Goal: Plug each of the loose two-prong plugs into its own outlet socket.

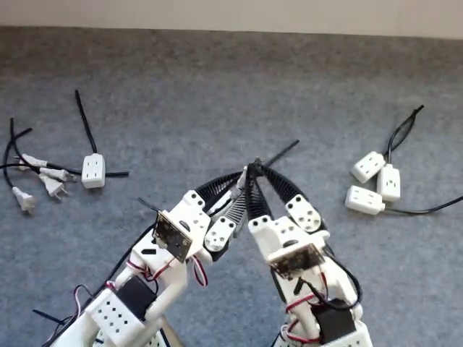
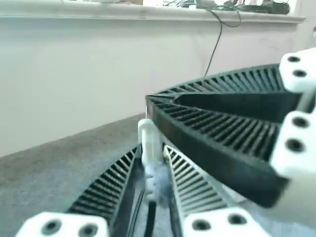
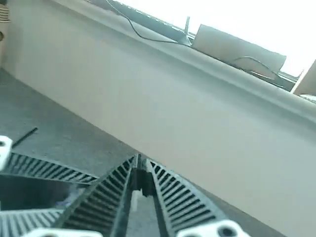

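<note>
grey carpet (image 1: 217,87) lies under two arms meeting at centre. the left gripper (image 2: 151,154) pinches a white plug (image 2: 147,134) by its body, and the right gripper (image 3: 140,166) is closed on the same plug. outlet sockets (image 1: 372,184) lie well apart to the right. the plug looks light, hard and slick, trailing a springy cord (image 1: 282,153); it is likely best held across its flat sides.

left: loose plugs (image 1: 43,177), single socket (image 1: 93,170) beside | centre: left claw (image 1: 244,176) meets right claw on held plug | right: socket trio (image 1: 375,182)
</note>
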Controlling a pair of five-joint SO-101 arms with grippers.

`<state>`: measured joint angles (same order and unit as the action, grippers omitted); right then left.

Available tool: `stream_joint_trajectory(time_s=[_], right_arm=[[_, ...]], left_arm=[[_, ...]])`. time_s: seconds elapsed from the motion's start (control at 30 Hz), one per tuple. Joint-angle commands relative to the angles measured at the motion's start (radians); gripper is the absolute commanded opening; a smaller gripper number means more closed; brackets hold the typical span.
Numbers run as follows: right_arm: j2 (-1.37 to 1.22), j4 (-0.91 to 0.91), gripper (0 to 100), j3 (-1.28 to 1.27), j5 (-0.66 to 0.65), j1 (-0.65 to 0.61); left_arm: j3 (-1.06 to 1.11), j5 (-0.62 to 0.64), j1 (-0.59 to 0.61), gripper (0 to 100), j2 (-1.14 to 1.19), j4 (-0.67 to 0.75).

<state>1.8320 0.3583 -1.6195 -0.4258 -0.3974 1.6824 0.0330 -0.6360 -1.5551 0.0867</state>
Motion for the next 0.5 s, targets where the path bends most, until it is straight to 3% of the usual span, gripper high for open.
stream_joint_trajectory(time_s=[0.0,0.1,0.3,0.47], right_arm=[[-0.001,-0.051,0.8,-0.153,-0.023,0.125],[-0.005,-0.062,0.8,-0.196,-0.020,0.182],[0.001,-0.065,0.8,-0.124,-0.018,0.254],[0.001,-0.064,0.8,0.084,0.003,0.214]], left_arm=[[0.015,0.003,-0.004,1,-0.223,-0.155],[0.002,0.003,-0.002,1,-0.289,-0.233],[0.005,0.003,-0.002,1,-0.249,-0.232],[0.012,0.003,-0.005,1,-0.246,-0.235]])
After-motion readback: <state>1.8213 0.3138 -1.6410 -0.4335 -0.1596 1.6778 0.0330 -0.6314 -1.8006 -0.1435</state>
